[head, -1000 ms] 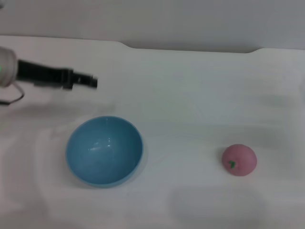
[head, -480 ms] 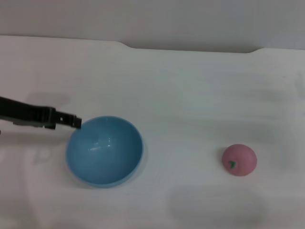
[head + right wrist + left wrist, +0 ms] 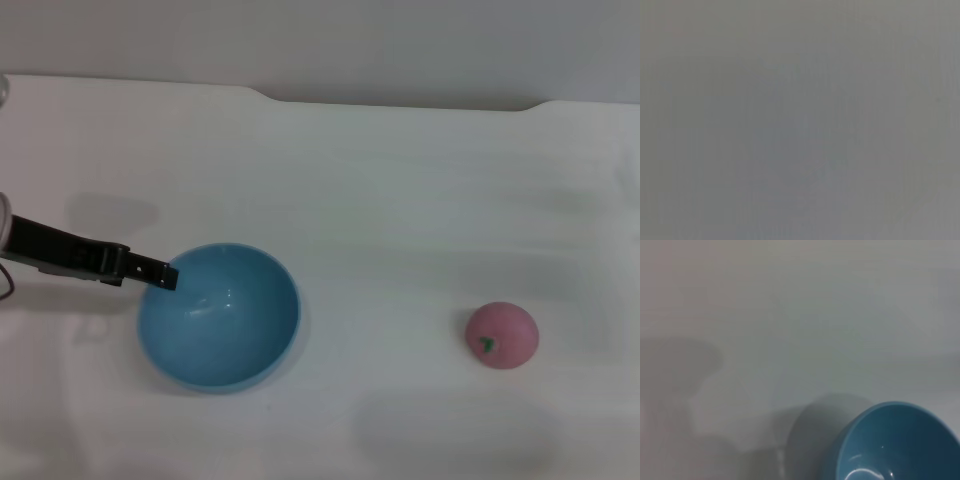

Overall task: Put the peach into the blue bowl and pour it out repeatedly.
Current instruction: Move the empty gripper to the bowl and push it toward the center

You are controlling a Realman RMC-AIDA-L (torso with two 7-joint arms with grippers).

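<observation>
bowl: blue bowl upright on the white surface, left of centre in the head view. Empty, glossy inside. Left wrist view catches part of its rim and inside.
peach: pink, on the surface, well to the right of the bowl, apart from it. Green leaf mark faces the camera.
left gripper: comes in from the left edge on a dark, slim arm. Tip sits at the bowl's upper-left rim, at or just over the edge; can't tell if it touches. Reads as one thin dark bar, so can't tell whether the fingers are wide or narrow. Nothing seen held in it.
left wrist cam: own fingers not in frame, only bare surface, shadows and the bowl.
right gripper: not in the head view. Right wrist view is flat grey, nothing to make out.
surface: white, plain, with a notched far edge against a grey backdrop.
</observation>
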